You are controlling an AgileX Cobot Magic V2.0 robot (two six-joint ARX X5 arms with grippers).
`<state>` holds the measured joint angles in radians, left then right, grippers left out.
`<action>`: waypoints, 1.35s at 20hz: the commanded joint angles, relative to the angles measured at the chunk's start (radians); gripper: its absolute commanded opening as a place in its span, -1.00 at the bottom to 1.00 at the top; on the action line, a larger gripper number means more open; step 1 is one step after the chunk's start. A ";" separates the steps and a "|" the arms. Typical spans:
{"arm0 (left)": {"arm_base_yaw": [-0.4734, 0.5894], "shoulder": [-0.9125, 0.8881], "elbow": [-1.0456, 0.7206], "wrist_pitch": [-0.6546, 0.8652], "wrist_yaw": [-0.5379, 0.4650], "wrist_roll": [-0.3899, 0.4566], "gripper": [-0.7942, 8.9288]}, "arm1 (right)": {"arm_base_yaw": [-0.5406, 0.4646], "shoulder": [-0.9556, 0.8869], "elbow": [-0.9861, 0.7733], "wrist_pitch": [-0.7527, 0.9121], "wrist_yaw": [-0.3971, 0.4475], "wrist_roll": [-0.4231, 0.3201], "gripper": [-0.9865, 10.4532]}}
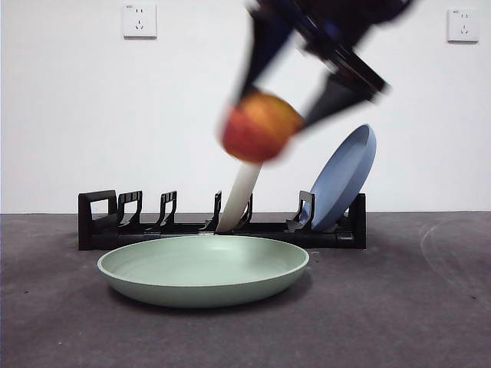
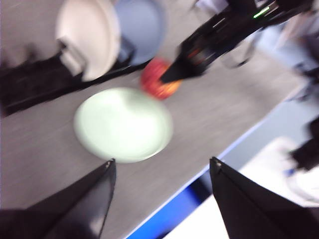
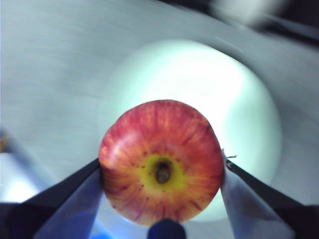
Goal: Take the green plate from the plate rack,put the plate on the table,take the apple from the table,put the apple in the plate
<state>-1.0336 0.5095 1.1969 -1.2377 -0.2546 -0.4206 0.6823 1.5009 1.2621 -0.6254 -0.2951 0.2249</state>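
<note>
Dark grey table [image 1: 430, 322], rough matte surface, carrying everything below.

Long black plate rack [image 1: 130, 222] along the back, against the white wall; squared loop end at the left in the front view, several empty slot prongs beside it.

Green plate [image 1: 203, 268] flat on the table, just in front of the rack, rim up, nothing in it. Seen also from the left wrist [image 2: 123, 124] and, blurred, beneath the fruit from the right wrist [image 3: 244, 99].

Blue plate [image 1: 345, 176] standing tilted in the rack's right-end slot, leaning away from the middle.

Cream-white plate [image 1: 239, 198] upright-tilted in a middle slot, upper part hidden behind the fruit in the front view.

Right gripper [image 3: 162, 172] reaching in from above, well off the table, jaws clamped on the apple [image 3: 162, 162] from both sides; dimpled end with its yellow patch facing the wrist camera. In the front view, apple [image 1: 261, 126] in the air above the green plate's right half, in front of the rack, motion-blurred.

Left gripper [image 2: 162, 174] off to the side, high above the table edge, jaws spread apart, nothing between them.

Two white wall sockets [image 1: 140, 21] high on the wall.
</note>
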 commanded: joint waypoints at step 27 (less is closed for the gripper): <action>0.000 -0.006 -0.008 -0.088 -0.105 -0.051 -0.19 | 0.174 0.399 0.093 0.047 0.356 0.018 -0.78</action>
<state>-1.0336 0.5087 1.1942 -1.3308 -0.3569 -0.4652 0.8558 1.8816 1.3594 -0.5808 0.0563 0.2329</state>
